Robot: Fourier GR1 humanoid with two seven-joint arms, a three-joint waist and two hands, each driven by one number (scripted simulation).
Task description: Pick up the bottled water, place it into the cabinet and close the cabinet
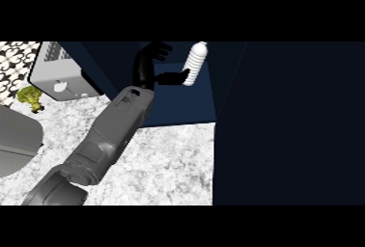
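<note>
The bottled water is white and ribbed and stands upright inside the open dark-blue cabinet, near its right side. My left hand reaches into the cabinet just left of the bottle, at the end of a grey forearm rising from the lower left. Its fingers spread up and away from the bottle. Only the thumb points at the bottle's lower part, touching it or nearly so. The hand is open and holds nothing. My right hand does not show.
The cabinet's dark door stands open and fills the right of the view. A grey appliance sits left of the cabinet, with a green vegetable and a grey rounded object on the speckled counter.
</note>
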